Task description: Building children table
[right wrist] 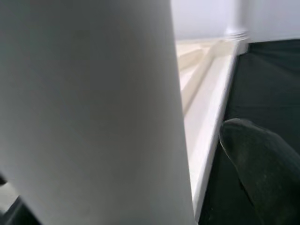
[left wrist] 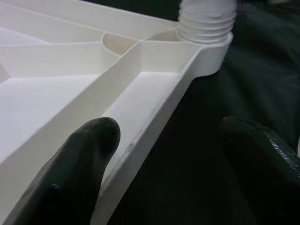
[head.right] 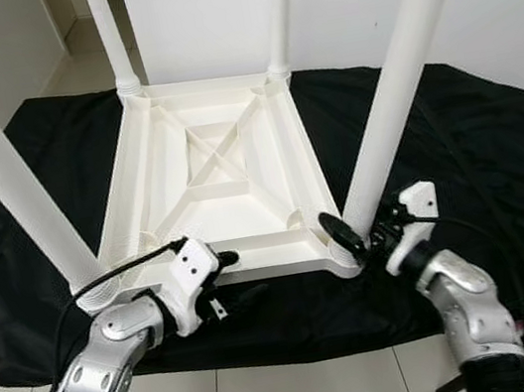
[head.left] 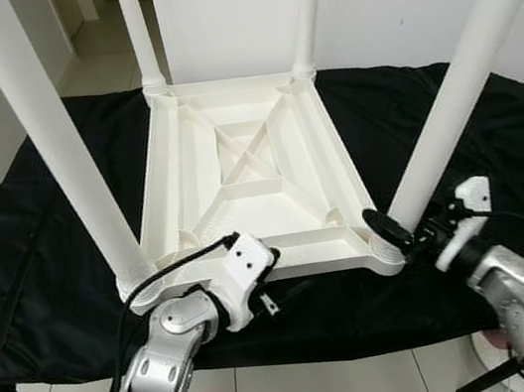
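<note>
Four legs stand upright in the corner sockets of the upturned table top [head.left: 248, 173], lying on the black cloth [head.left: 39, 243]. Nearest the right gripper [head.left: 401, 233] is the near-right leg [head.left: 448, 104], axis vertical, fingers spread around its base. Left gripper [left wrist: 178, 154] straddles the near rim, fingers apart, one inside, one outside.

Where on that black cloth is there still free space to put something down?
The black cloth lies bare right of the upside-down white plastic table, and left beyond its near-left leg. The near edge is crowded: left claw and right claw.
</note>
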